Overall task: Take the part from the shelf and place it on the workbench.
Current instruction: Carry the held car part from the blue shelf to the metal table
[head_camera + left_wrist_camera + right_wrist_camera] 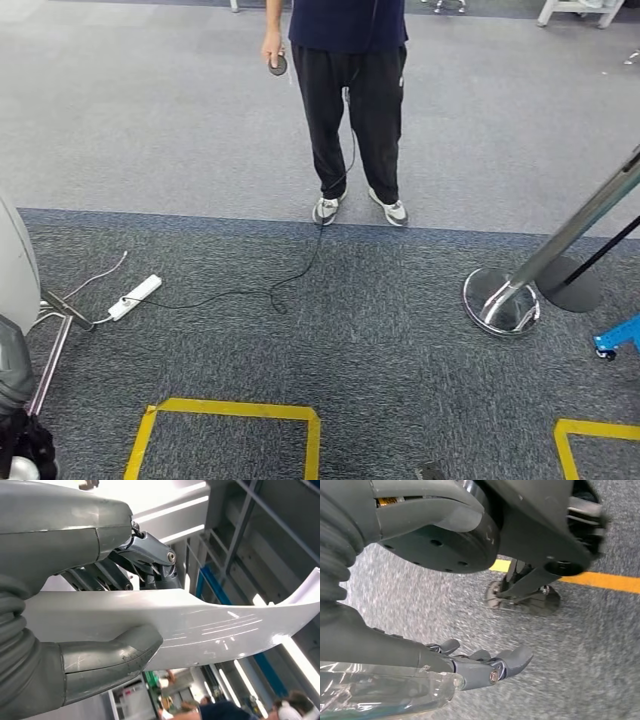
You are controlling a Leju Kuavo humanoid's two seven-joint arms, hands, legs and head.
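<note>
Left robot hand (113,605) is clamped on the part (211,625) — a long, white, glossy panel that curves up at its far end. The thick grey thumb presses one face and the darker fingers (151,560) bear on the other, so the panel is pinched through its thickness, near one end. In the head view a rounded white edge of the part (16,265) shows at the far left, carried over the carpet (377,330); neither shelf nor surface can be seen here.

Right robot hand (486,667) hangs low over the grey carpet with nothing in it. The fingers lie close together and only slightly bent; whether they count as spread or closed I cannot tell.

Handling, as a judgement: the panel looks like a thin moulded shell, stiff enough to keep its curve, probably light for its length. The gloss finish looks slippery, and fine scuff lines already show on it, so it likely marks easily. Held near one end, the long free span would lever against the grip — a hold nearer the middle, or the right robot hand under the far end, would steady it.

A person (351,90) stands ahead on the carpet, a cable (302,270) trailing to a power strip (136,296); yellow floor tape (226,410) lies nearer.
</note>
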